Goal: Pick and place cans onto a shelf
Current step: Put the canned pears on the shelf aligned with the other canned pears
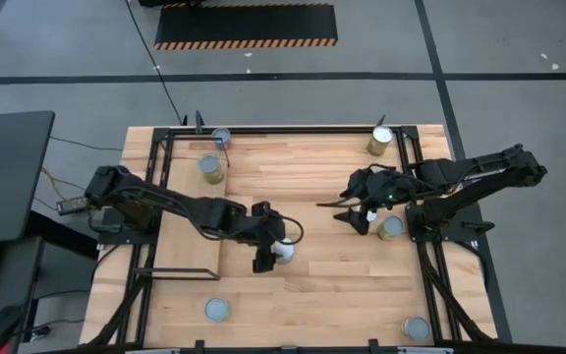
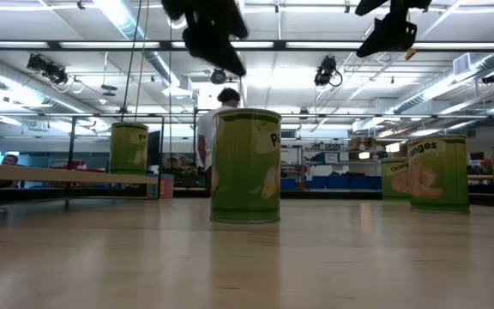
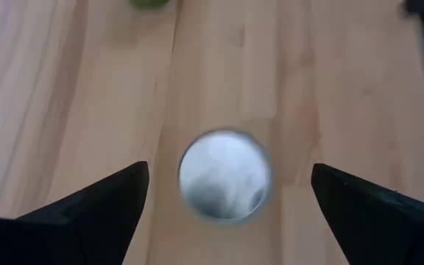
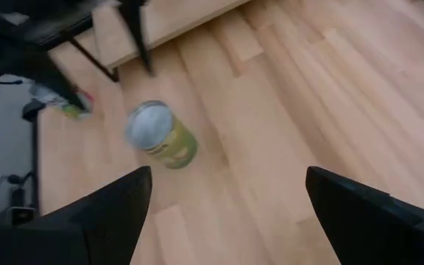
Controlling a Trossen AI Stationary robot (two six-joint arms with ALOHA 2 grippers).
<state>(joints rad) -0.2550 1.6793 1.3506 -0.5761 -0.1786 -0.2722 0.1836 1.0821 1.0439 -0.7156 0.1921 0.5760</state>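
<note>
the shelf (image 1: 187, 211) lies on the left part of the desk (image 1: 322, 285), a pale board in a thin black frame. at the far edge of the desk one can (image 1: 221, 137) stands by the frame's far rail, and a second can (image 1: 210, 168) stands just nearer, on the shelf by its right edge. another can (image 1: 217, 310) stands alone at the near edge, left of the middle.

the left arm reaches from the left across the shelf to the middle of the desk. its left pincer (image 1: 268, 252) hangs above the centre can (image 1: 283, 250), fingers spread wide, the can's silver top showing between them in the left wrist view (image 3: 224, 175) with nothing touching it. in the low view this can (image 2: 245, 166) stands upright on the desk, the dark pincer above it and clear of its top.

the right pincer (image 1: 354, 210) hovers right of the middle, well above the desk, fingers spread and holding nothing. just to its right a can (image 1: 391, 227) stands by the arm's base. a can (image 1: 379, 141) stands at the far right edge, and one more can (image 1: 417, 327) at the near right corner.
</note>
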